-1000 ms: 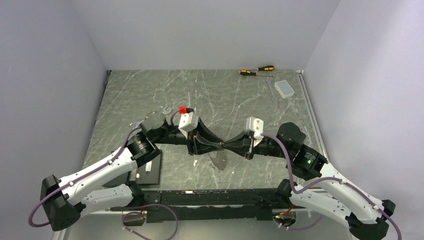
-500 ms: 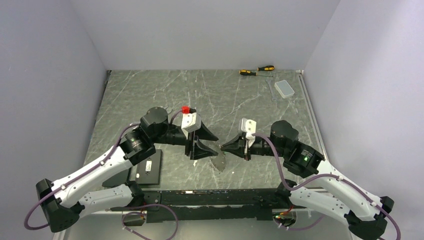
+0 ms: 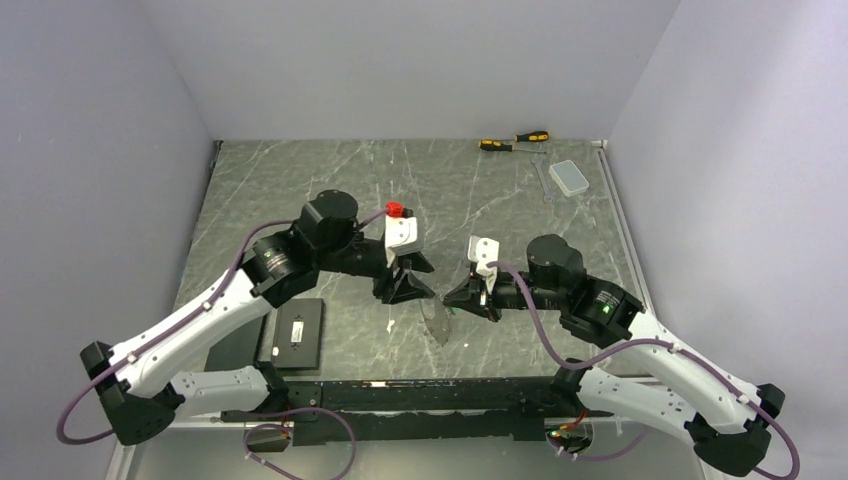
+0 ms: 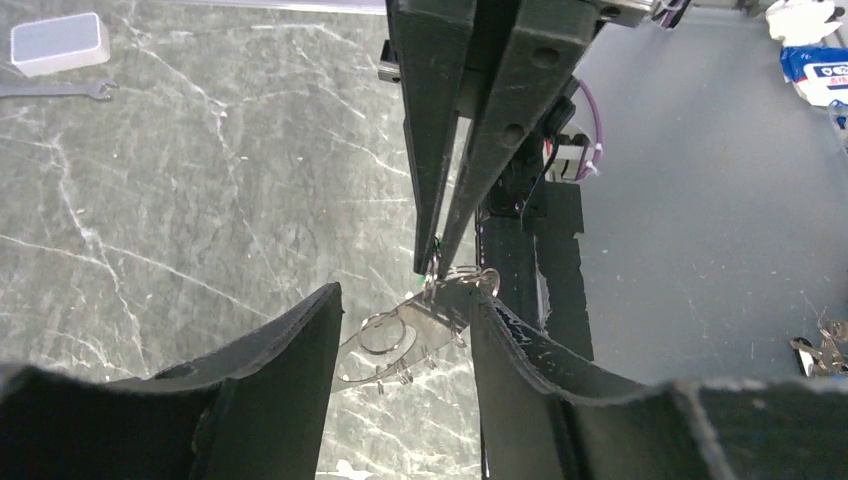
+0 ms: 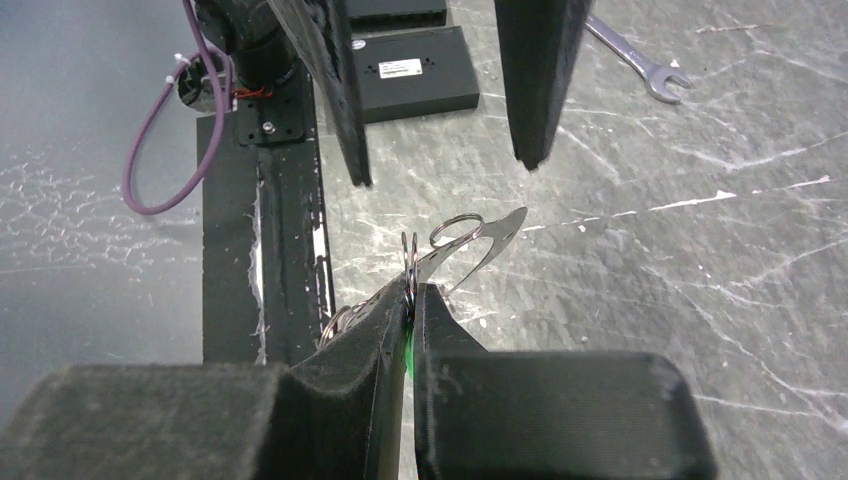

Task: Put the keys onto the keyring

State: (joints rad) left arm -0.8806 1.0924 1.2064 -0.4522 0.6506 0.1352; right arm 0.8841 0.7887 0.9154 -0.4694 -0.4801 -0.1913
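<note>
1. Top external: your left gripper (image 3: 428, 282) stands with its fingers apart; your right gripper (image 3: 448, 296) is pinched together, and the keyring (image 3: 437, 322) hangs below its tips, over the table (image 3: 300, 190)
2. Left wrist: the keyring (image 4: 395, 345) hangs between your spread left fingers (image 4: 290, 350)
3. Right wrist: your right fingers (image 5: 350, 345) clamp the green-headed key (image 5: 409, 352), with the keyring (image 5: 485, 238) at their tips

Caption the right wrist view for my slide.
Right gripper shut on the green-headed key, keyring jutting past its tips, left gripper open beyond.

Left tool (image 3: 418, 278) facing right tool (image 3: 452, 296), key (image 5: 408, 350) in right tool, keyring (image 3: 437, 322) hanging between them, screwdrivers (image 3: 513, 141) at the back.
</note>
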